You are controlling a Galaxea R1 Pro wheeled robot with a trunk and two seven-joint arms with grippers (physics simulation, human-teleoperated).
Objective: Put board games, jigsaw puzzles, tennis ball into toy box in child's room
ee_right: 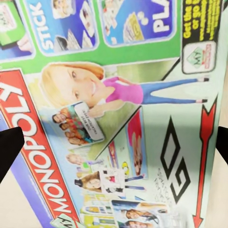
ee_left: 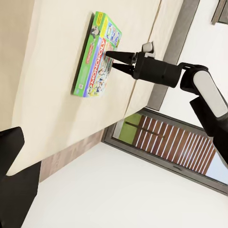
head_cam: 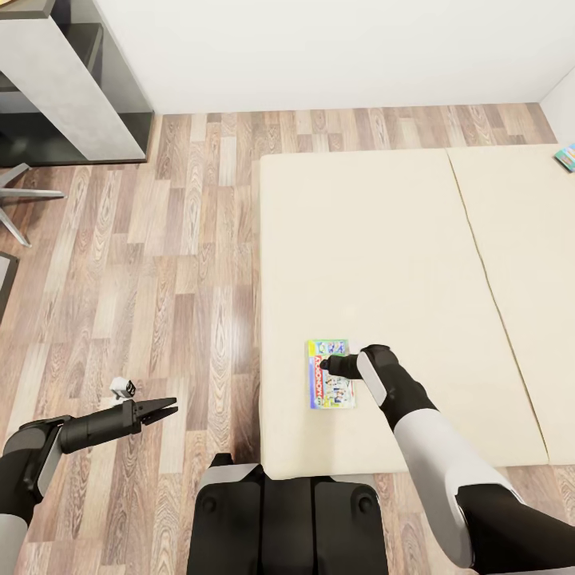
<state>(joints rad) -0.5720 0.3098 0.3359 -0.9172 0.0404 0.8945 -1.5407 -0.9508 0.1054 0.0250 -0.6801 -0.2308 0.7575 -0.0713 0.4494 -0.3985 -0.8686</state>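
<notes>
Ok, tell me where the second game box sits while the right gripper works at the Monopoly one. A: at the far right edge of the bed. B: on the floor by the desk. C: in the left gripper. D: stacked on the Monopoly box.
A: the second game box lies at the bed's far right edge, apart from the Monopoly box.

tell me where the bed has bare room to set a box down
Most of the bed is bare: between the Monopoly box and the wall, and right across the seam toward the corner box. Crowded just at the right gripper, over the Monopoly box.

Green-and-blue game box (head_cam: pixel 330 374), cream bed (head_cam: pixel 383 239)
</notes>
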